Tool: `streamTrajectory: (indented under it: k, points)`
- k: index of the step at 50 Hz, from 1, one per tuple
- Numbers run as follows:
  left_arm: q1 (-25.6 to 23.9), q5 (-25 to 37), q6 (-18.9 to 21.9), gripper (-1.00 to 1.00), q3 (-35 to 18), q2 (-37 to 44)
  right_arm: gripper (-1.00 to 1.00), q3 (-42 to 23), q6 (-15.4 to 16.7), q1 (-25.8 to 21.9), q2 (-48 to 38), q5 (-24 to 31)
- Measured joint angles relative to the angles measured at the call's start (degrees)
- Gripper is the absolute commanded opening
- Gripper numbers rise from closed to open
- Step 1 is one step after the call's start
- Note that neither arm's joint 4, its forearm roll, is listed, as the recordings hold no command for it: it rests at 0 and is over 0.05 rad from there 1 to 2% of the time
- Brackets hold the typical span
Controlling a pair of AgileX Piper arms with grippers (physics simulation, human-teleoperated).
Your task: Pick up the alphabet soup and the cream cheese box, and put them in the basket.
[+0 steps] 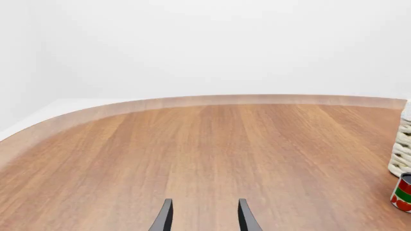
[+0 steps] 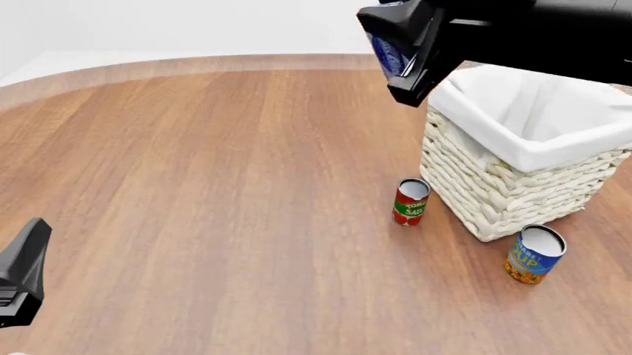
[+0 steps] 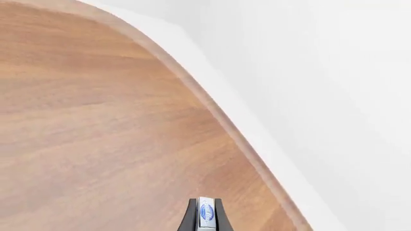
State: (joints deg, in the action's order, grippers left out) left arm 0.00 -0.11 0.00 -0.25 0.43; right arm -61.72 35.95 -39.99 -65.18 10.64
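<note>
Along my left wrist view, my left gripper [image 1: 204, 215] shows two dark fingers spread apart with nothing between them, over bare table [image 1: 192, 154]. At the edge of that view sit a strip of the basket [image 1: 401, 154] and the red-and-green can [image 1: 402, 192]. Risk: this can is not a task item — reaching for it instead of the soup would be an error.

From the front view, my right gripper [image 2: 397, 55] is raised beside the basket's far-left corner, pinching the cream cheese box [image 2: 390, 50] on edge. It is not yet over the liner; releasing here would likely drop the box outside the rim or onto the red-and-green can below. The alphabet soup [image 2: 534, 255] stands upright just beside the basket's near wall, close enough that a sideways approach could knock it over or snag the wicker.

Through my right wrist view, the box shows as a thin strip between closed fingers — a narrow hold that could slip if I swing fast.
</note>
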Motion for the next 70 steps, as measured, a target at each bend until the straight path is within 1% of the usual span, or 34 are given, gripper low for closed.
streamTrajectory:
  k: [5,27,52,70]
  points:
    - [0.00,0.00,0.00,1.00,0.00,0.00,-1.00,-0.36,-1.12,0.18,0.72,-0.10]
    - [0.00,0.00,0.00,1.00,0.00,0.00,-1.00,-2.54,-5.21,3.83,1.88,-1.03]
    - [0.00,0.00,0.00,1.00,0.00,0.00,-1.00,-1.47,-6.84,6.38,4.31,-0.39]
    - [0.00,0.00,0.00,1.00,0.00,0.00,-1.00,1.18,-8.58,9.79,9.76,1.58]
